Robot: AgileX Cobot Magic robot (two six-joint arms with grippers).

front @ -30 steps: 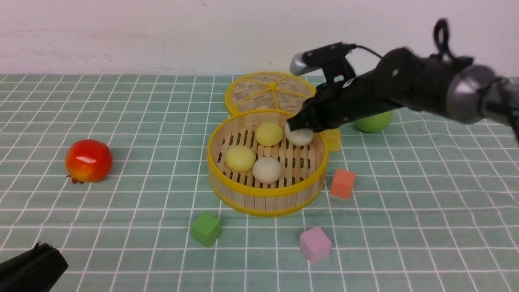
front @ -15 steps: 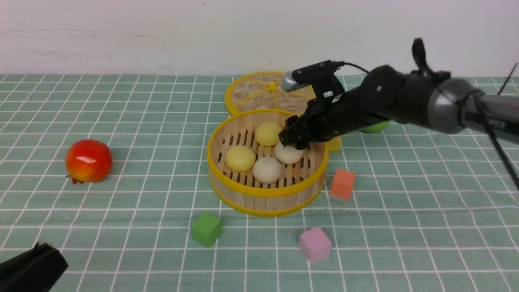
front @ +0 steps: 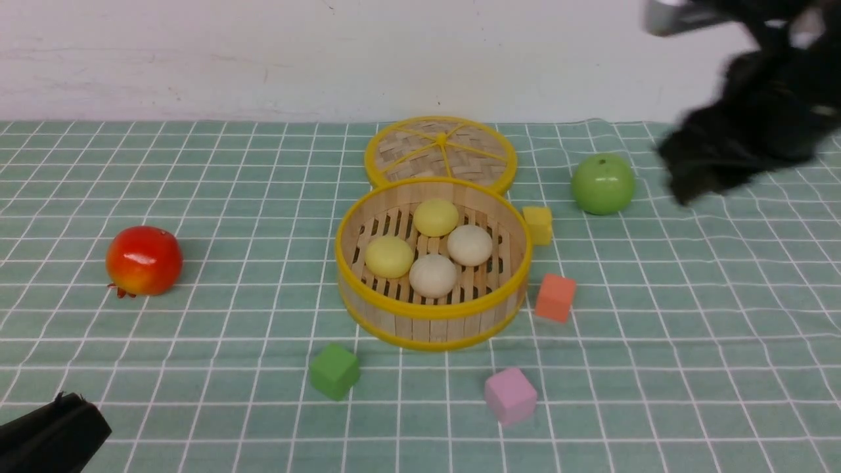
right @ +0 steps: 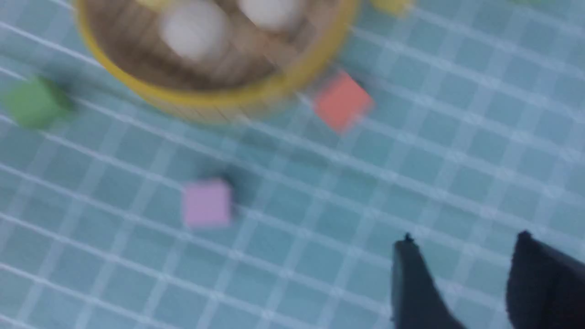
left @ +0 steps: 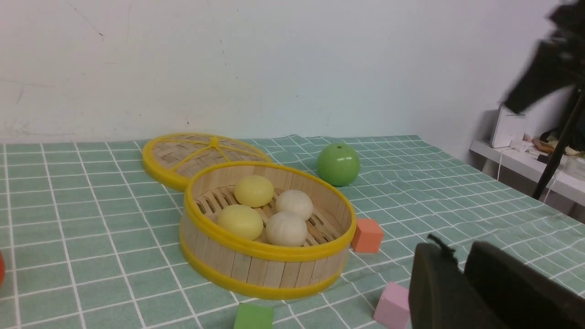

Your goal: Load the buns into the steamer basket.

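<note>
All four buns (front: 430,246) sit in the steamer basket (front: 430,322). The right gripper (right: 461,283) hangs released and empty; the left gripper (left: 461,274) looks nearly clenched, holding nothing. Main risk: an arm knocking the basket

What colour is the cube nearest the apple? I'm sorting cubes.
Yellow: the cube beside the steamer basket, clearest in the front view.
</note>
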